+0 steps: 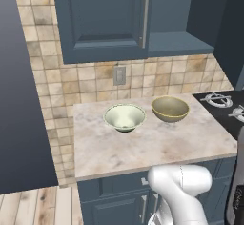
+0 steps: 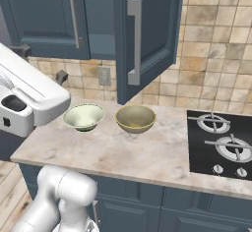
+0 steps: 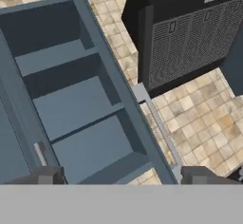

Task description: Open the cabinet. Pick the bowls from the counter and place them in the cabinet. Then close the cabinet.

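The gripper (image 3: 118, 178) stands with its 2 dark fingertips (image 3: 47, 175) wide apart at the bottom of the hand view, nothing between them. Past them lies the cabinet (image 3: 76, 104), its right door swung out and edge-on, the silver bar handle (image 3: 159, 128) running along that edge. Inside, blue-grey shelves (image 3: 71, 102) step back one above the other. Beyond the door hangs a black range hood (image 3: 190, 38) against the tan tiled wall (image 3: 199, 118).

From the left base view, the cabinet's left door (image 1: 102, 19) is shut, with its vertical handle (image 1: 144, 16), and the open compartment (image 1: 178, 40) shows a bare shelf. Below, the counter (image 1: 143, 148) carries 2 bowls close side by side, not touching: the pale cream-green bowl (image 1: 124, 117) on the left and the mustard bowl (image 1: 170, 108) on the right, both upright. A wall outlet (image 1: 119, 75) sits in the tiles above them. The black stovetop (image 2: 221, 145) adjoins the counter on the right.
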You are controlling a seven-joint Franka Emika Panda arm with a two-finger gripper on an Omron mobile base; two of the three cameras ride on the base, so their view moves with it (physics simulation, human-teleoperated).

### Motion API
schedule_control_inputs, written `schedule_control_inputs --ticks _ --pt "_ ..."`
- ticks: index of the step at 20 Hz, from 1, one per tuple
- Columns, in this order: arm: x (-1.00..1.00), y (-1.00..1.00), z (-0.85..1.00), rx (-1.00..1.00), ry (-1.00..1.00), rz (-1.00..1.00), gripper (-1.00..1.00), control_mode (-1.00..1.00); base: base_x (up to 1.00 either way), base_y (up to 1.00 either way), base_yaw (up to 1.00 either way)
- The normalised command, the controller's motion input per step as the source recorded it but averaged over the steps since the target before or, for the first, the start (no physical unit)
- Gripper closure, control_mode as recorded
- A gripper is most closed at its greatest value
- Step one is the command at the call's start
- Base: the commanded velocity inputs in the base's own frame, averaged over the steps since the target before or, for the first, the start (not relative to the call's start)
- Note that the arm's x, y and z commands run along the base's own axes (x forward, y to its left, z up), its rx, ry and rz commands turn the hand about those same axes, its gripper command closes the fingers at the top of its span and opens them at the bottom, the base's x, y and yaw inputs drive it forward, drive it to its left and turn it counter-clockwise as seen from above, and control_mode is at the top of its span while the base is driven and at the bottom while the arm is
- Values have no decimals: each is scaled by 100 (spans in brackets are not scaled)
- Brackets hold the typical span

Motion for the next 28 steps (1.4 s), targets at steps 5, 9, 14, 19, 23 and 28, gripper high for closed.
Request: schedule_control_inputs --ticks 5,9,14,19,23,28 --pt "25 13 -8 -24 0 -11 -100 -100 0 0 0" --pt "27 -25 -1 -2 0 -4 -100 -100 0 0 0" --pt "35 0 -21 -2 -2 0 -100 -100 0 0 0" --pt "22 0 -17 -2 0 0 -100 -100 0 0 0" --pt "24 0 -22 -2 0 0 -100 -100 0 0 0" --pt "22 2 -20 -4 0 0 -100 -100 0 0 0"
